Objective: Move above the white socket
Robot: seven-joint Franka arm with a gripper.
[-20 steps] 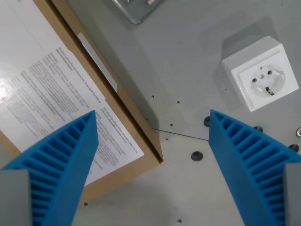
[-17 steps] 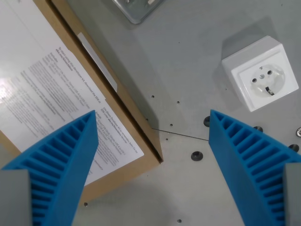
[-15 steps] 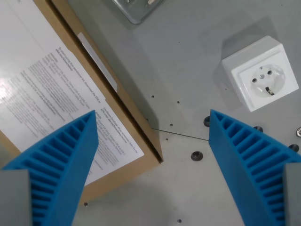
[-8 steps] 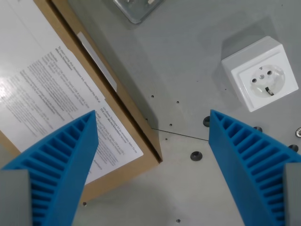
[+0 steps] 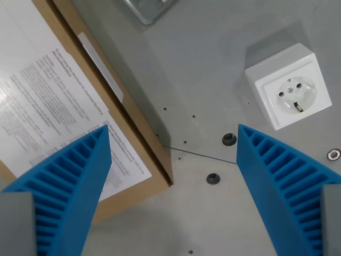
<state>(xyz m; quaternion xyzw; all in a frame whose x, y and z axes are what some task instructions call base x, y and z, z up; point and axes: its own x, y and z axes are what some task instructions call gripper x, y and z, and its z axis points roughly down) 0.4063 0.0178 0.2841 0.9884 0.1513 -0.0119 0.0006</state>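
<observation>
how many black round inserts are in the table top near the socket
2 in plain sight: one black insert below-left of the white socket, another lower, nearer the cardboard box. The blue fingers may hide more.

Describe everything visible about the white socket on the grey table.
The white square plastic wall socket sits at the wrist view's upper right on the grey metal table, rotated so its edges run diagonally. Its raised box has a recessed round face with two pin holes and a small metal earthing clip. It lies flat, face up, casting a soft shadow towards the top. Nothing touches it; the blue ribbed end effector is open and off to its lower left.
</observation>
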